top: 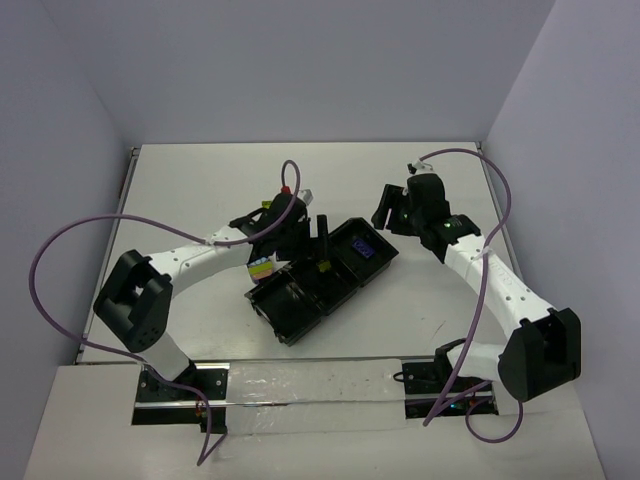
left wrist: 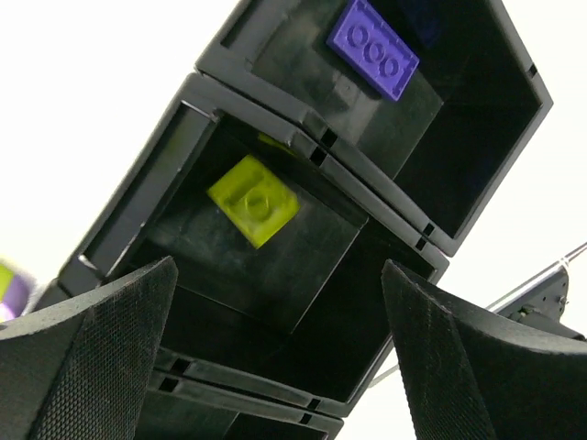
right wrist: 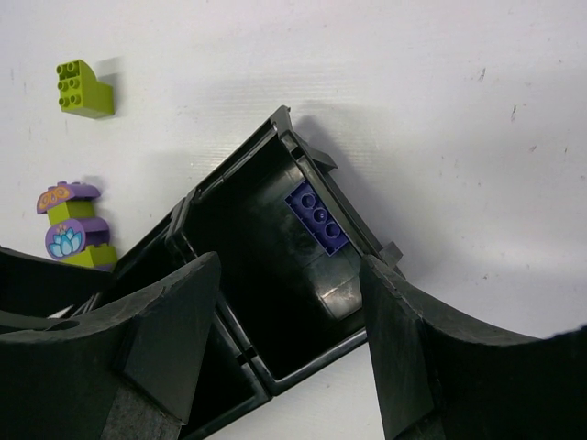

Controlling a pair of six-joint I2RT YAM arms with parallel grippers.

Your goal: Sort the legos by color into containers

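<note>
While one purple brick [left wrist: 372,48] lies in the tray's [left wrist: 312,151] far-right compartment and a yellow-green brick [left wrist: 253,200] in the middle one, I'd call this partway done (the near-left compartment I can't make out). The left gripper [left wrist: 278,275] hangs over the middle, fingers spread wide and empty. The right gripper [right wrist: 292,275] is also spread, holding nothing. A loose green brick [right wrist: 84,89] and a stacked block [right wrist: 71,229] wait on the table [right wrist: 459,110].
</note>
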